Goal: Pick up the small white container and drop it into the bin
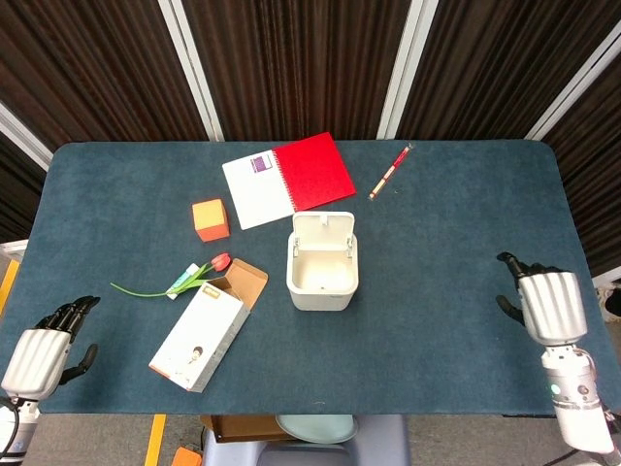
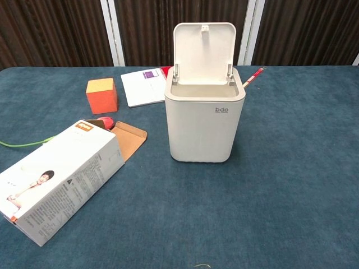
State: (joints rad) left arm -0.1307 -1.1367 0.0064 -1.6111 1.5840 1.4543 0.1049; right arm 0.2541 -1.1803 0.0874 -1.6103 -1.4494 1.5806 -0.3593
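I count one bin point(image 1: 321, 275), standing near the middle of the table point(image 1: 466, 223) with its lid point(image 2: 203, 46) tipped up and back. The small white container does not show anywhere on the cloth, and the bin's inside is too shadowed for me to tell whether it lies there.

Around the bin there is one of each: an orange block point(image 1: 210, 219) to its upper left, an open notebook point(image 1: 288, 179) with a red cover above it, a red pen point(image 1: 390, 172) toward the upper right, a long white carton point(image 1: 206, 327) with its flap open at the lower left, and a flower point(image 1: 170, 283) with a green stem lying just beside that carton.

My right hand point(image 1: 547, 303) hangs at the lower right of the head view, by the table's right edge, holding nothing, fingers loosely apart and slightly curled. My left hand point(image 1: 39, 348) sits at the lower left corner, over the table's near left corner, also holding nothing, fingers a little apart.

The right half of the table, between the bin and my right hand, is bare cloth, as is the strip along the near edge.
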